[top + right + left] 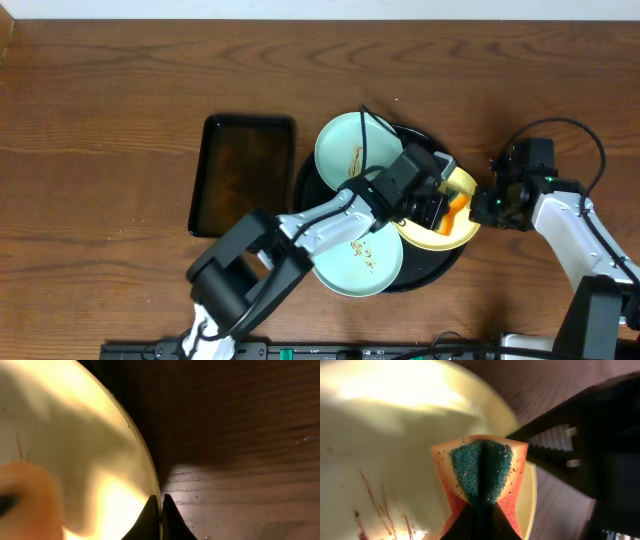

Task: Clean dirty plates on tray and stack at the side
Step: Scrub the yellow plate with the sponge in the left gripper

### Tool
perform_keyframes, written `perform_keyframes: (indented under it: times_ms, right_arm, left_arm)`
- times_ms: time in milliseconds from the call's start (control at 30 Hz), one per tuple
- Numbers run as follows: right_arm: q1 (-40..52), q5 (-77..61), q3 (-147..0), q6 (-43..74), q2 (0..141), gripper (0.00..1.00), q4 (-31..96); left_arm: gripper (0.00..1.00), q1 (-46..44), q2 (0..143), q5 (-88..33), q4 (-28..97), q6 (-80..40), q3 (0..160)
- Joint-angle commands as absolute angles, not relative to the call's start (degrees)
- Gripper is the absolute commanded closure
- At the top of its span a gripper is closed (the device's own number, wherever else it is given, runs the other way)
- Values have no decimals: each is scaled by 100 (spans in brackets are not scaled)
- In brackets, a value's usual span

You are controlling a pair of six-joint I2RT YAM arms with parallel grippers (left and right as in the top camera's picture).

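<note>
The black round tray (301, 186) holds two mint-blue plates, one at the back (345, 148) and one at the front (358, 263), both with brown smears. The yellow plate (462, 232) is tilted at the tray's right side; it fills the left wrist view (395, 425), with red-brown smears at lower left, and shows in the right wrist view (75, 440). My left gripper (481, 505) is shut on an orange sponge with a blue-green scouring face (481, 467), held against the yellow plate. My right gripper (161, 502) is shut on the yellow plate's rim.
A smaller dark rectangular tray (243, 173) lies left of the round tray. Brown wood-grain tabletop (110, 120) surrounds both. The right gripper's black body (590, 445) shows in the left wrist view beside the plate rim.
</note>
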State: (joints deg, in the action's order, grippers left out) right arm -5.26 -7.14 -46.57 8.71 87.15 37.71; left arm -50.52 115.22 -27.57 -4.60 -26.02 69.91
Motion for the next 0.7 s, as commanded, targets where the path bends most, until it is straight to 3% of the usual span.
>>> perform_keyframes:
  times_ms: [0, 267, 667]
  right_arm:
    - [-473, -631, -4703, 871, 8777, 99, 3817]
    - [-473, -631, -4703, 871, 8777, 99, 3865]
    - [-473, -624, -4703, 867, 8777, 99, 3946]
  left_arm:
    - [93, -5041, 11668, -2716, -425, -2786, 7100]
    - [93, -4615, 11684, -921, 174, -2641, 7100]
    - [92, -4545, 10951, -2056, 657, -2311, 7116]
